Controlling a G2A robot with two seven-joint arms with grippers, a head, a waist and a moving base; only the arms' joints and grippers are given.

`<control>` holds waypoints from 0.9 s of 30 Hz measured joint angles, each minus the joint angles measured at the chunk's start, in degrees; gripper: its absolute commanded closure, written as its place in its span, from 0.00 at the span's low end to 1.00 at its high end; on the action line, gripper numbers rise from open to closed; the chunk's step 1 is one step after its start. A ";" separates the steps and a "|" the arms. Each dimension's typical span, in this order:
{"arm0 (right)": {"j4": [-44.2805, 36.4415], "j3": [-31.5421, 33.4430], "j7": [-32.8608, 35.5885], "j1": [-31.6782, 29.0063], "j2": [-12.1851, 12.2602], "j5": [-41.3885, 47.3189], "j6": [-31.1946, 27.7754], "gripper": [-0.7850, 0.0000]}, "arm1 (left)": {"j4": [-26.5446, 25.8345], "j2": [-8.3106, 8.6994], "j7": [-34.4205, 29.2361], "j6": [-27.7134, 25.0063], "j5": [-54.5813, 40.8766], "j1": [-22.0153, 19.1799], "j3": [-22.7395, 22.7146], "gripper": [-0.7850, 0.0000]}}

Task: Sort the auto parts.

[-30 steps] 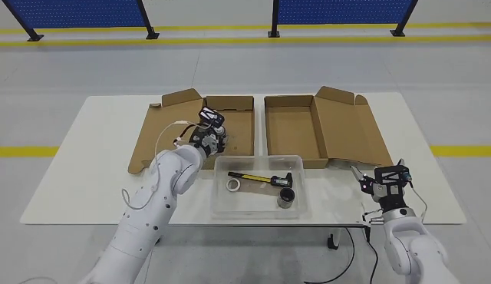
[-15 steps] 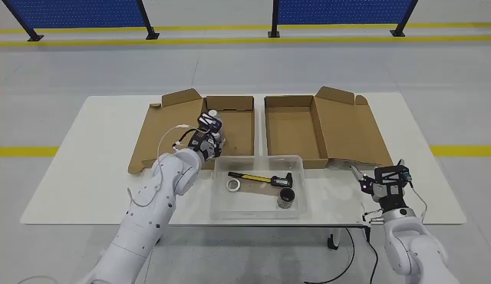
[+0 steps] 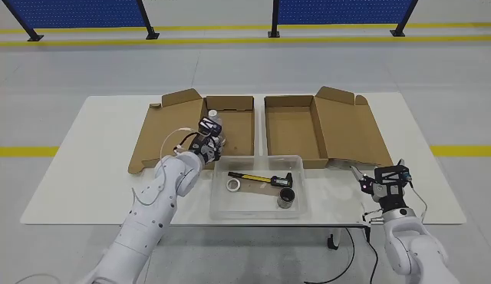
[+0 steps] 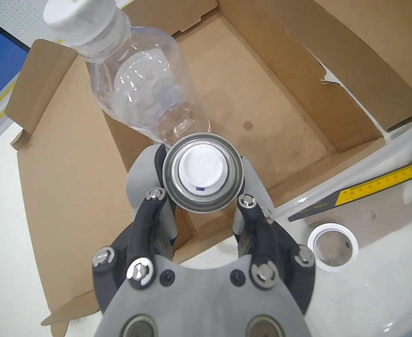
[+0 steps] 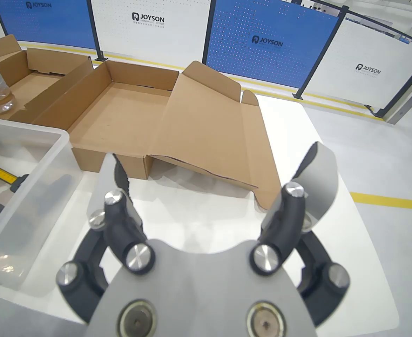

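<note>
Left gripper (image 4: 203, 177) pinches a metal can (image 4: 201, 170) above the cardboard box (image 4: 279, 113), beside a clear bottle (image 4: 135, 85). Right gripper (image 5: 214, 157) hangs spread over the table (image 5: 198, 212).

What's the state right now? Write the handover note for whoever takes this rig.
Left gripper: shut on a metal can, held at the left box's near wall, beside the clear bottle standing in that box.
Right gripper: open, holding nothing, above the table near its right front corner.
Done: bottle in the left box.
Left: release the can; then sort the white ring, caliper and black cylinder lying in the clear bin.
</note>
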 measured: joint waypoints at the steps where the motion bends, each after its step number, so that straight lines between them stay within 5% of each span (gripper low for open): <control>1: 0.00 0.00 0.00 0.00 0.00 0.00 0.00 0.00 | 0.05 -0.01 -0.02 0.06 0.06 0.02 -0.02 0.65; 5: 0.00 0.00 0.00 0.00 0.00 0.00 0.00 0.00 | 0.31 -0.06 -0.21 0.40 0.08 0.00 -0.15 0.53; 14: 0.00 0.00 0.00 0.00 0.00 0.00 0.00 0.00 | 0.77 -0.18 0.00 0.66 0.39 -0.14 -0.30 0.51; 20: 0.00 0.00 0.00 0.00 0.00 0.00 0.00 0.00 | 0.44 -0.20 0.10 0.81 0.63 0.04 -0.58 0.31; 27: 0.00 0.00 0.00 0.00 0.00 0.00 0.00 0.00 | -2.95 -0.02 0.36 0.89 0.64 0.76 -1.70 0.24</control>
